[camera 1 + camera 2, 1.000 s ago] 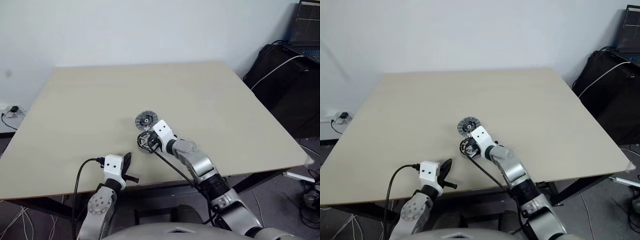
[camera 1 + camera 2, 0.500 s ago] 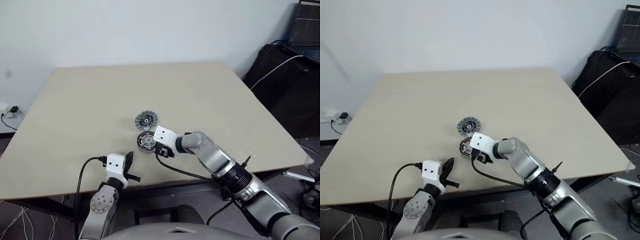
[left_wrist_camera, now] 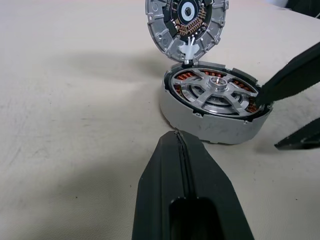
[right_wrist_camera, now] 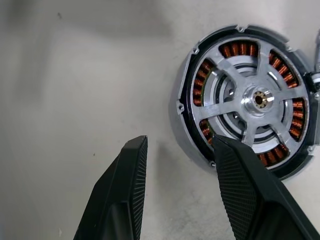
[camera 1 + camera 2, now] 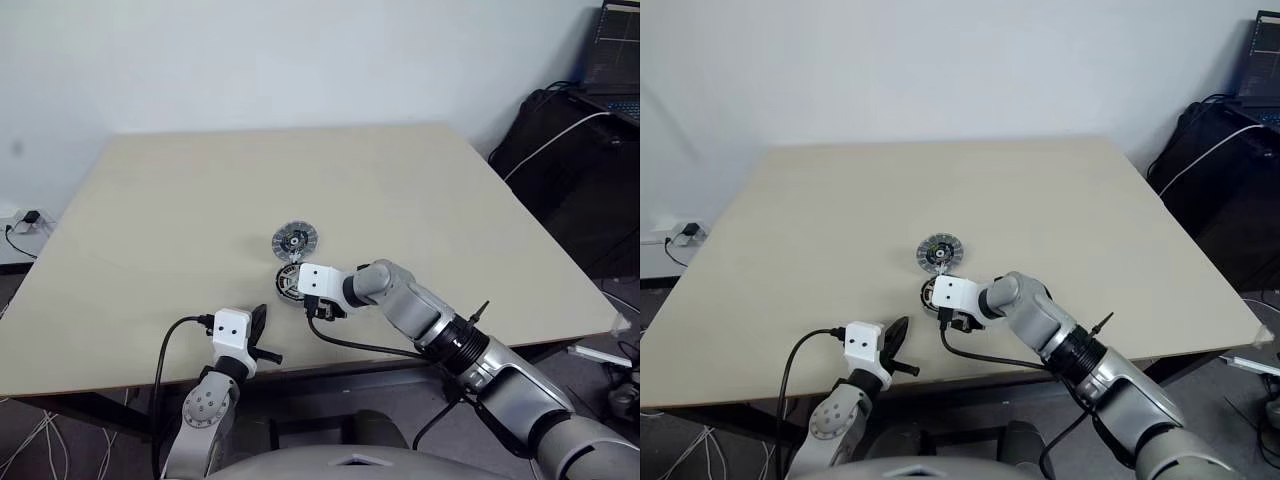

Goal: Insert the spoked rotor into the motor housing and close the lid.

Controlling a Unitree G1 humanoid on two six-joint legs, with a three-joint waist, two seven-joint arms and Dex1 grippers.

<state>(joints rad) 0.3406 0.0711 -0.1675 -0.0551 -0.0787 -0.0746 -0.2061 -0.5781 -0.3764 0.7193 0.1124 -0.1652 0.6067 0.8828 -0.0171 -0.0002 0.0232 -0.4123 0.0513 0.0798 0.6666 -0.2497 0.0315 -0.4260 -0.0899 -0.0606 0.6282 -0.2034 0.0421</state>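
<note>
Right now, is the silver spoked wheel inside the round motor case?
In: the pale-silver spoked rotor sits inside the round motor housing, copper windings showing between spokes.

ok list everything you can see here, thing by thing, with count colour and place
table: one, beige, bearing all parts
motor housing: one, pale grey shell, copper windings, near front edge
spoked rotor: one, silver, seated in housing
lid: one, grey, tilted up just behind housing
black bags: dark, right of table
laptop: one, far right
left gripper: black fingers shut, at table's front edge
right gripper: black fingers open, one finger over housing's rim
</note>
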